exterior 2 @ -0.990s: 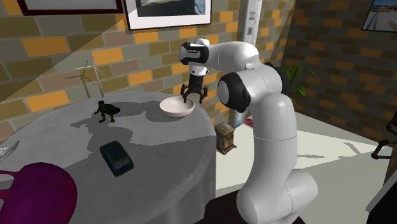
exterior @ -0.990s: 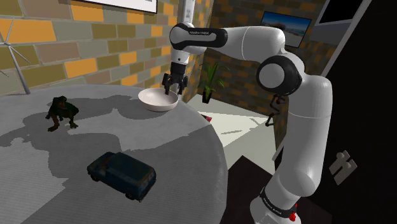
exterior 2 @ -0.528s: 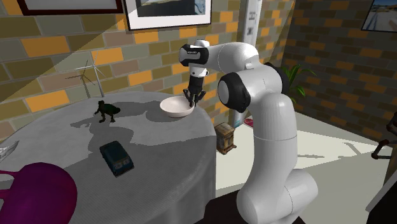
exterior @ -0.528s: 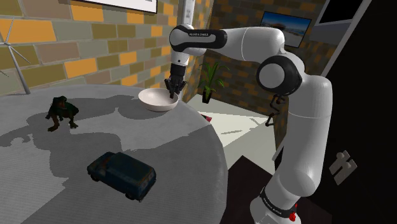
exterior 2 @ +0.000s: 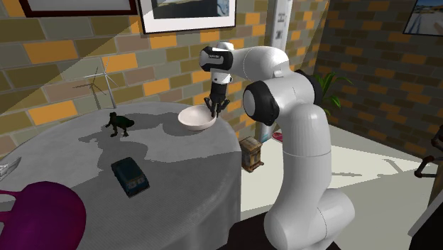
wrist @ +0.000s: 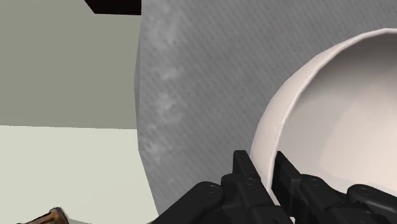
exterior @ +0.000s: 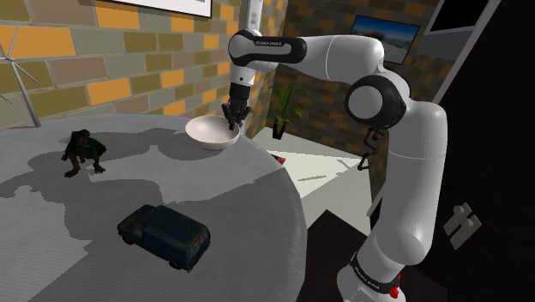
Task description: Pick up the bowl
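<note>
A white bowl [exterior: 208,133] sits near the far edge of the round grey table [exterior: 51,257], close to the brick wall. My black gripper [exterior: 233,125] points down at the rim on the side toward the shoulder view's right and is shut on it. In the second exterior view the bowl [exterior 2: 196,118] hangs slightly tilted under the gripper [exterior 2: 214,109]. The wrist view shows one finger outside the bowl [wrist: 343,108] and one inside, with the gripper [wrist: 265,169] clasping the thin rim between them.
A dark toy creature [exterior: 83,152] stands left of the bowl, and a dark blue toy car [exterior: 165,236] lies nearer the front. A model wind turbine [exterior: 21,77] stands by the wall. A purple bag [exterior 2: 35,216] sits at the near edge. A potted plant [exterior: 285,107] stands beyond the table.
The fingers went from spread over the rim to shut on it. The bowl has since risen a little and tipped.
</note>
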### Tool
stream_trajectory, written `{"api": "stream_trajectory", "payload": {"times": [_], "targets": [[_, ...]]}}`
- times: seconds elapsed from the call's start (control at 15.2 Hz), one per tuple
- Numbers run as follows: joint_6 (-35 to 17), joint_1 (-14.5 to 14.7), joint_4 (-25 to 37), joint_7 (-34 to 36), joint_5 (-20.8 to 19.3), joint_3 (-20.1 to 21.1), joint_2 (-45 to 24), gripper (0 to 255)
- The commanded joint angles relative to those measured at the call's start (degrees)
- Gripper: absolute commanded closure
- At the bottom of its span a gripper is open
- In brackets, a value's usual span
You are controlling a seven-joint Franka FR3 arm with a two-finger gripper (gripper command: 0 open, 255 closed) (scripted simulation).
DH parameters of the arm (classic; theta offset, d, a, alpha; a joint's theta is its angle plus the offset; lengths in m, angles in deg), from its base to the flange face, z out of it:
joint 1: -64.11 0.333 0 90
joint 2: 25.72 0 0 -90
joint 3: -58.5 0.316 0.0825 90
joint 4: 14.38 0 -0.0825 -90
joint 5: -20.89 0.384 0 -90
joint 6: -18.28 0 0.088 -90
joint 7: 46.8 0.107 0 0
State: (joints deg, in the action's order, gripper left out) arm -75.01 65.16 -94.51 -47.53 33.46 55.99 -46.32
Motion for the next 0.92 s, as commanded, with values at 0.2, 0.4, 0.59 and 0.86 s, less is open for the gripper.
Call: {"api": "stream_trajectory", "payload": {"times": [0.2, 0.4, 0.59, 0.86], "targets": [[3.75, -0.14, 4.00, 0.69, -0.03, 0.00, -0.18, 255], [6.22, -0.26, 6.92, 1.14, -0.01, 0.02, -0.59, 255], [8.80, -0.39, 10.15, 1.61, 0.03, 0.04, -1.20, 255], [10.73, -0.50, 12.69, 1.97, 0.09, 0.06, -1.78, 255]]}}
